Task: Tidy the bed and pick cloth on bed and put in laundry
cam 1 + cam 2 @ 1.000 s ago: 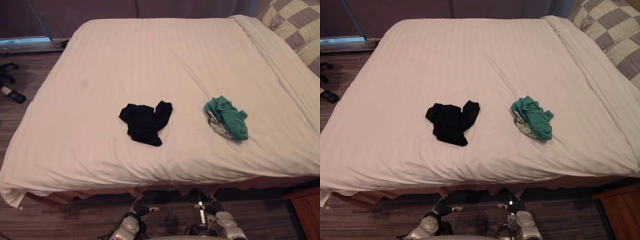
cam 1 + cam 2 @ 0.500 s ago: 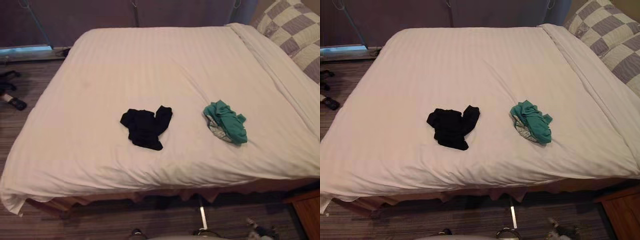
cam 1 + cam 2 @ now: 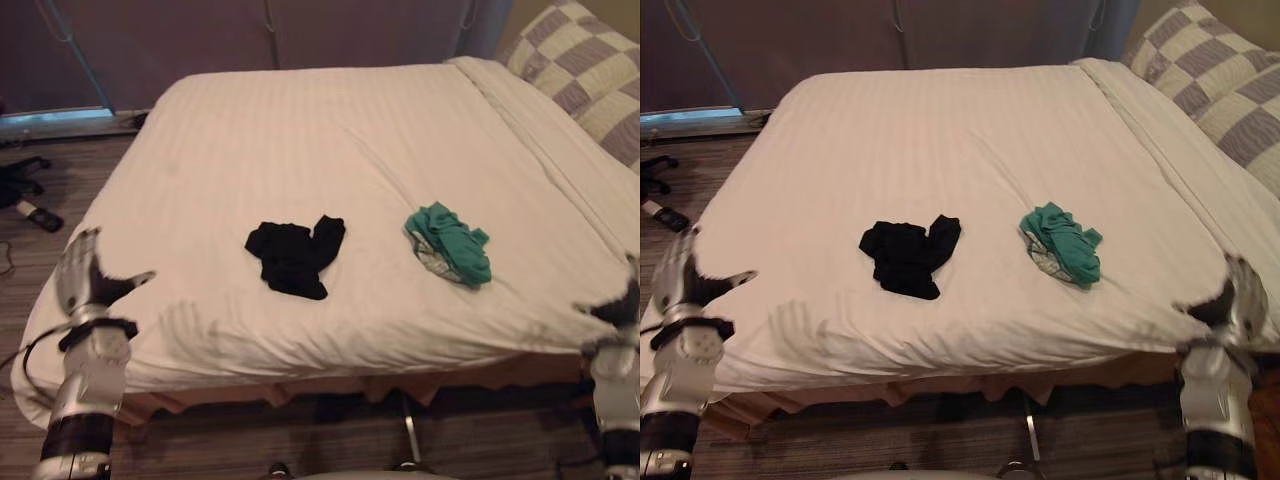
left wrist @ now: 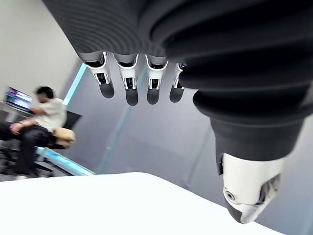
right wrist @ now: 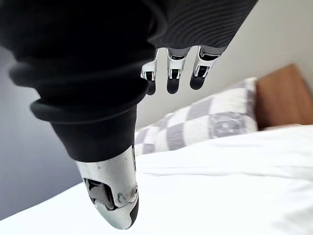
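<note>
A crumpled black cloth (image 3: 293,256) lies near the middle of the white bed cover (image 3: 300,140). A green cloth (image 3: 450,243) with a pale patterned lining lies to its right. My left hand (image 3: 85,282) is raised at the bed's front left corner, fingers straight and thumb spread, holding nothing. At the front right corner my right hand (image 3: 1232,296) is also up and open. In the wrist views the left fingers (image 4: 127,83) and right fingers (image 5: 168,72) hang straight above the cover.
Checked pillows (image 3: 585,65) lie at the bed's far right. A person (image 4: 39,125) sits beyond the bed in the left wrist view. Dark objects (image 3: 30,200) lie on the floor left of the bed. A wooden piece (image 5: 281,98) stands behind the pillows.
Both hands have risen from low in front of the bed to its front corners. The camera has tilted up, shifting the whole scene downward.
</note>
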You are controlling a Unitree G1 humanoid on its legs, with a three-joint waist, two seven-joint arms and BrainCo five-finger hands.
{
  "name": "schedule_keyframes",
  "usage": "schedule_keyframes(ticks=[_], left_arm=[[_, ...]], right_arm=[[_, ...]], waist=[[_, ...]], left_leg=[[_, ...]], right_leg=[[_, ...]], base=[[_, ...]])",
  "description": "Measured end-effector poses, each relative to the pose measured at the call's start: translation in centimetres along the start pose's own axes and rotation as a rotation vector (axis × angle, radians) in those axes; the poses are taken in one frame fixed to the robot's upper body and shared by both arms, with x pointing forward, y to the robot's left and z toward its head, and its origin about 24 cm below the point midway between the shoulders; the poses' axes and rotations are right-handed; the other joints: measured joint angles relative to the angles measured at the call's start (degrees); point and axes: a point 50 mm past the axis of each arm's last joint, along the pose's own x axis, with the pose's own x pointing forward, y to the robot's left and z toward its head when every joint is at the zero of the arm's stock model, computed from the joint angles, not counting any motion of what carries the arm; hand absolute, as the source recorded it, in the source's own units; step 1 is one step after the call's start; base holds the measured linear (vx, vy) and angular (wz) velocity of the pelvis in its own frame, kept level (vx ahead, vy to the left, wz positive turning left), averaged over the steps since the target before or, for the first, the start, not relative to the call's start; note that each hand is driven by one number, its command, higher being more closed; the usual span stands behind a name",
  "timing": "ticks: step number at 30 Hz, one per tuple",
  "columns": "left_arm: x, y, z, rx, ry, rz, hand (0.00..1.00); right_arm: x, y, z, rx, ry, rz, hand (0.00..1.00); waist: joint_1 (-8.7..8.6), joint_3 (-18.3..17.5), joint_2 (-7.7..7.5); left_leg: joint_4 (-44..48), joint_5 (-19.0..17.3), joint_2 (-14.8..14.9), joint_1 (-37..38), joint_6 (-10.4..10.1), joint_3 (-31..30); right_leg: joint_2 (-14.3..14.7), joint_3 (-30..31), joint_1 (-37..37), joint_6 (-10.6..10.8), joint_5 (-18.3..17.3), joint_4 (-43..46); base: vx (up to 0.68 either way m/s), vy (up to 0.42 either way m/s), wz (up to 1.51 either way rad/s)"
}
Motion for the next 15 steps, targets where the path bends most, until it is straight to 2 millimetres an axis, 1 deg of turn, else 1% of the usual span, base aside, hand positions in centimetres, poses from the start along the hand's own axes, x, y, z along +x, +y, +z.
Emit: schedule_keyframes(ticks=[1, 2, 3, 5, 6, 8, 10, 11, 14, 15], left_arm=[[0.6, -0.2, 1.4, -0.009, -0.048, -0.009, 0.00], [1.8, -0.2, 3.6, -0.022, -0.121, -0.009, 0.00], [2.2, 0.0, 4.4, -0.028, -0.148, -0.002, 0.00], [4.2, 1.3, 8.2, -0.048, -0.264, 0.040, 0.00], [4.6, 1.6, 8.9, -0.049, -0.286, 0.050, 0.00], [5.9, 2.6, 11.2, -0.054, -0.343, 0.082, 0.00], [6.6, 2.6, 11.7, -0.033, -0.342, 0.069, 0.00], [7.2, 2.3, 11.5, -0.001, -0.315, 0.046, 0.00], [8.1, 1.7, 10.9, 0.058, -0.260, 0.002, 0.00], [8.5, 1.7, 11.0, 0.069, -0.252, -0.013, 1.00]], right_arm=[[0.8, -0.2, 1.5, 0.010, -0.049, -0.004, 0.00], [2.1, -0.9, 3.7, 0.029, -0.119, -0.032, 0.00], [2.5, -1.2, 4.6, 0.039, -0.142, -0.047, 0.00], [4.5, -3.2, 8.6, 0.086, -0.245, -0.122, 0.00], [4.8, -3.6, 9.3, 0.096, -0.263, -0.138, 0.00], [5.8, -5.4, 12.1, 0.140, -0.326, -0.197, 0.00], [6.1, -6.2, 13.0, 0.170, -0.345, -0.224, 0.00], [6.2, -6.8, 14.0, 0.190, -0.369, -0.244, 0.00], [6.1, -7.7, 15.5, 0.212, -0.415, -0.280, 0.00], [6.2, -7.8, 15.8, 0.213, -0.416, -0.287, 0.00]], waist=[[-0.03, 0.5, 0.06], [-0.06, 2.6, 0.09], [-0.05, 3.4, 0.11], [0.04, 7.1, 0.15], [0.03, 7.9, 0.16], [0.24, 12.0, 0.04], [0.25, 13.3, -0.09], [0.27, 14.6, -0.22], [0.10, 15.7, -0.35], [0.07, 16.2, -0.82]], left_leg=[[0.0, 0.3, 0.0, -0.7, 0.2, 0.1], [0.0, 0.9, 0.0, -1.6, 0.3, 0.2], [0.0, 1.1, 0.0, -2.0, 0.5, 0.2], [0.0, 2.8, 0.0, -6.2, 1.3, 0.2], [0.0, 3.1, 0.0, -7.0, 1.3, 0.3], [0.0, 4.2, 0.1, -9.5, 1.7, 0.3], [0.1, 4.5, 0.1, -11.7, 1.8, 0.6], [0.1, 4.7, 0.1, -12.6, 1.9, 1.6], [0.1, 5.0, -0.1, -14.5, 2.4, 3.7], [0.1, 5.0, -0.1, -15.1, 2.4, 4.3]], right_leg=[[0.1, 0.4, -1.0, -0.2, 0.4, 0.1], [0.0, 0.7, -2.1, -0.2, 0.8, 0.5], [0.0, 0.8, -2.7, -0.2, 0.8, 0.9], [-0.5, 1.5, -8.6, -0.5, 1.1, 4.2], [-0.5, 1.7, -9.7, -0.7, 1.2, 4.7], [-0.6, 2.4, -13.2, -1.1, 1.5, 6.2], [-0.6, 3.0, -16.0, -1.2, 1.9, 7.0], [-0.6, 4.0, -17.7, -1.3, 2.4, 7.3], [-0.5, 6.0, -20.9, -1.2, 3.5, 7.3], [-0.4, 6.6, -21.9, -1.2, 3.7, 7.4]], base=[[-0.08, 0.009, -0.10], [-0.10, 0.008, -0.08], [-0.14, 0.012, -0.04], [-0.22, 0.019, -0.01], [-0.18, 0.014, -0.05], [-0.15, 0.003, -0.05], [-0.08, 0.000, -0.12], [-0.02, 0.003, -0.25], [0.01, 0.003, -0.36], [0.04, -0.009, -0.25]])
